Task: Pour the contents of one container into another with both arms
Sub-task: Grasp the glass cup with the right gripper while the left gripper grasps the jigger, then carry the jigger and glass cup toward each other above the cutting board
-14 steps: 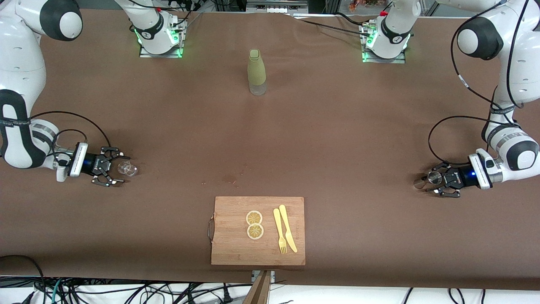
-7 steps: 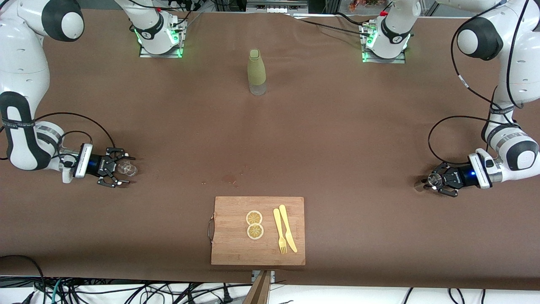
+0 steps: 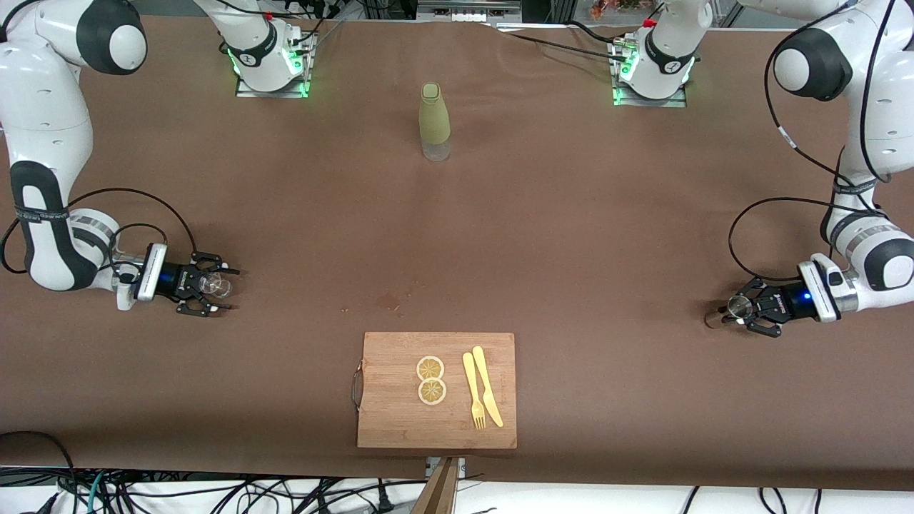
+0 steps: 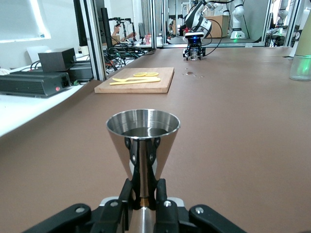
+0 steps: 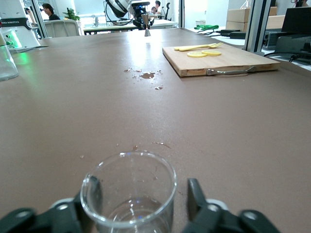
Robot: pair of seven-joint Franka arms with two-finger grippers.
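The small clear glass cup stands on the brown table at the right arm's end. My right gripper lies low around it and is open: one finger stands clear of the glass wall, and the other shows through the glass. The steel hourglass jigger is upright at the left arm's end. My left gripper is shut on its narrow waist. Some liquid shows in the jigger's upper cone.
An olive-green bottle stands mid-table near the bases. A wooden cutting board nearer the front camera carries two lemon slices, a yellow fork and a knife. Small wet spots mark the table.
My left gripper closed on the jigger's waist. The right gripper slid forward around the glass cup and its fingers have begun to narrow.
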